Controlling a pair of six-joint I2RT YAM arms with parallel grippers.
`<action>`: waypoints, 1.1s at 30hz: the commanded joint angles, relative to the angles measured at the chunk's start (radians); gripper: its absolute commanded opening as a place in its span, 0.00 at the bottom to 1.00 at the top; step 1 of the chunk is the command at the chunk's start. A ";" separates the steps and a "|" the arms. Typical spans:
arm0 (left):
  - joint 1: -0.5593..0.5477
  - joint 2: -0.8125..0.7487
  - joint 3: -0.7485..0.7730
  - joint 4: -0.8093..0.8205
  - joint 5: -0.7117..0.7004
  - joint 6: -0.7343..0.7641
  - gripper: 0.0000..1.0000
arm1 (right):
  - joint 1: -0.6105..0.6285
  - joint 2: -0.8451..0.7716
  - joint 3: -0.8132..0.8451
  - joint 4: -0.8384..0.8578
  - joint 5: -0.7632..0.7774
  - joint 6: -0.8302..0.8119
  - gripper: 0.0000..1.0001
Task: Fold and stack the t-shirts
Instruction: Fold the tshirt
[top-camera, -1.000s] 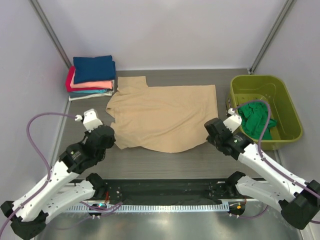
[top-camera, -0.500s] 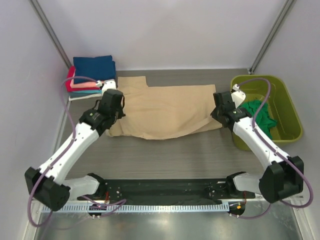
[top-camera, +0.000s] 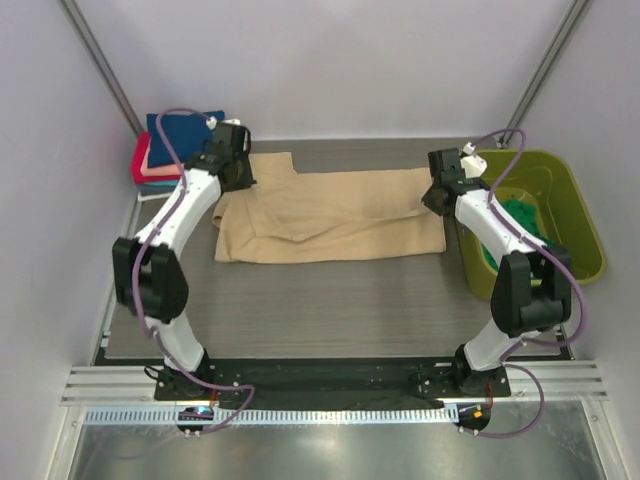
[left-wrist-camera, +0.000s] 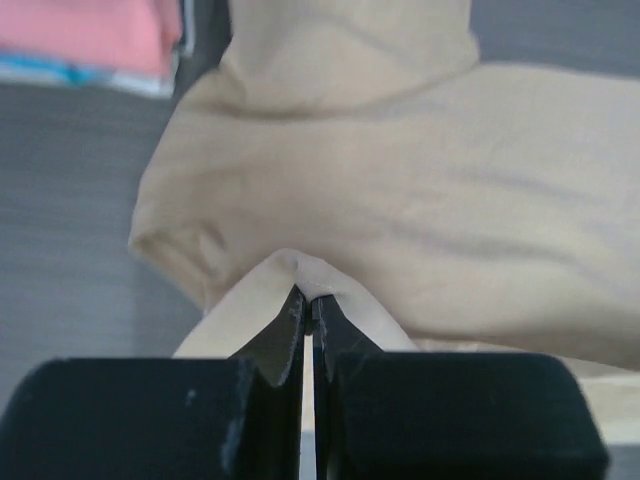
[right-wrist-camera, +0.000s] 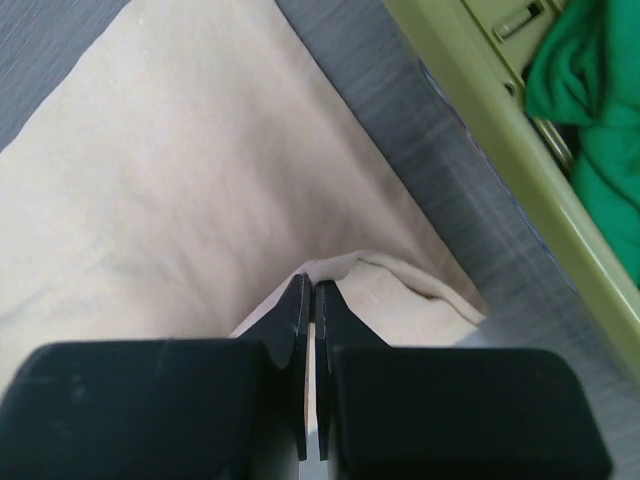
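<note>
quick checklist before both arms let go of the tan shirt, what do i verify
1. Left gripper shut on the tan t-shirt edge: ok.
2. Right gripper shut on the same shirt's edge: ok.
3. Carried edge lined up with the far edge: cannot tell, the arms cover both corners.
4. Folded layer smooth: not ok, creases run across its left half in the top view.
5. Green t-shirt inside the tub, off the fold: ok.
6. Stack of folded t-shirts clear of the left arm: cannot tell, the arm hides the gap.
</note>
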 joint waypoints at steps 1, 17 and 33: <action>0.018 0.163 0.230 -0.092 0.080 0.062 0.00 | -0.016 0.081 0.099 0.030 0.011 -0.012 0.01; 0.020 -0.282 -0.232 -0.018 -0.040 -0.189 0.67 | -0.019 -0.138 -0.069 0.038 -0.154 -0.104 0.88; 0.141 -0.804 -1.065 0.456 -0.026 -0.578 0.69 | -0.019 -0.349 -0.519 0.211 -0.282 -0.122 0.85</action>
